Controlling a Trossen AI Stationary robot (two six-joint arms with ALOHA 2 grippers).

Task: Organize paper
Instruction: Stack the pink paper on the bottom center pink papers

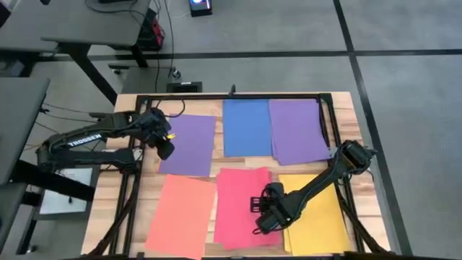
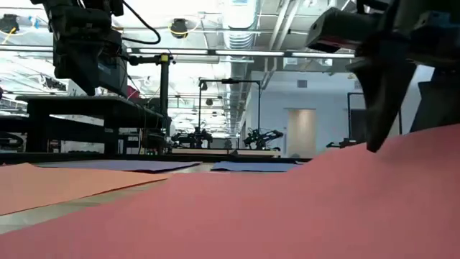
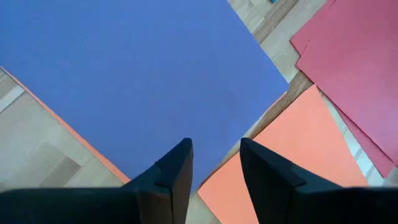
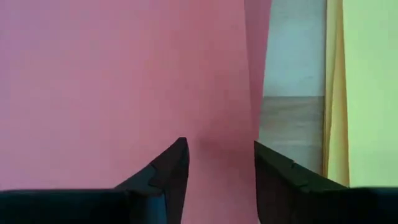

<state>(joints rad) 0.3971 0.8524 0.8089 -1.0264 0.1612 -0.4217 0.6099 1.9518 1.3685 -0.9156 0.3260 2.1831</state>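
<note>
Right gripper (image 1: 264, 214), fingers apart with a bare gap between them, sits low over the pink-red sheet (image 1: 242, 206) near its 3 o'clock edge, beside the yellow sheet (image 1: 312, 217). Left gripper (image 1: 164, 144), fingers also apart and empty, hovers at the 9 o'clock edge of the near purple sheet (image 1: 189, 144). Salmon sheet (image 1: 180, 215) lies toward 7 o'clock of the table (image 1: 346, 101).

Risk: thin paper lying flat; closing fingers may slide over it, buckle it, or drag the neighbouring sheet askew.
</note>
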